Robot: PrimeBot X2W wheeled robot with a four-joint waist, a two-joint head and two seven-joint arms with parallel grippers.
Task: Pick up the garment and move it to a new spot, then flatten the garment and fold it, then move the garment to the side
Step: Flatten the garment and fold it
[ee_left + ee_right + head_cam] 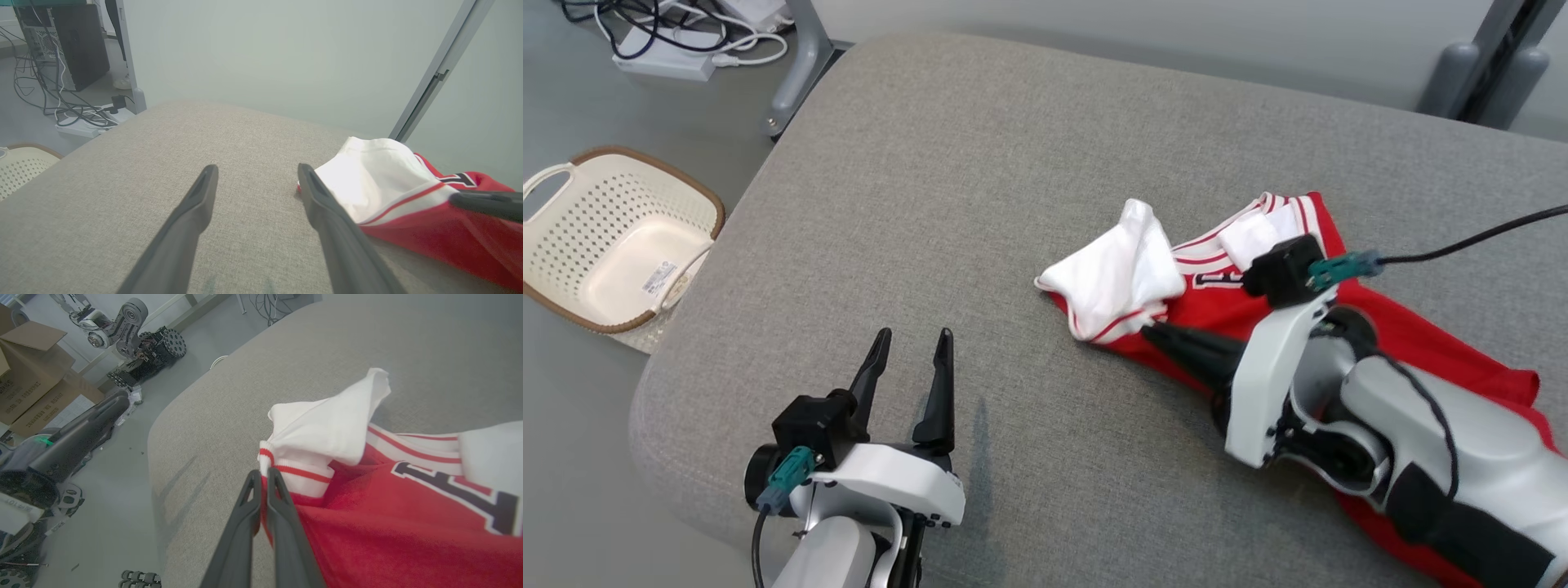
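The garment [1413, 335] is a red jersey with white sleeves and red-striped cuffs, lying crumpled on the right part of the grey cushioned surface [980, 204]. My right gripper [1150, 330] is shut on the garment's near red edge, just below a white sleeve [1115, 273]. In the right wrist view the gripper [262, 474] pinches the red hem beside the striped cuff, with the garment [388, 522] spreading to the right. My left gripper [915, 336] stands open and empty at the surface's front left. Its left wrist view shows the gripper [257, 169] over bare fabric, the garment [408, 204] to its right.
A cream perforated basket [613, 237] sits on the floor left of the surface. Cables and a power strip [678, 49] lie at the far left corner near a grey leg [796, 69]. A black cable [1470, 241] runs over the bare grey surface from my right wrist.
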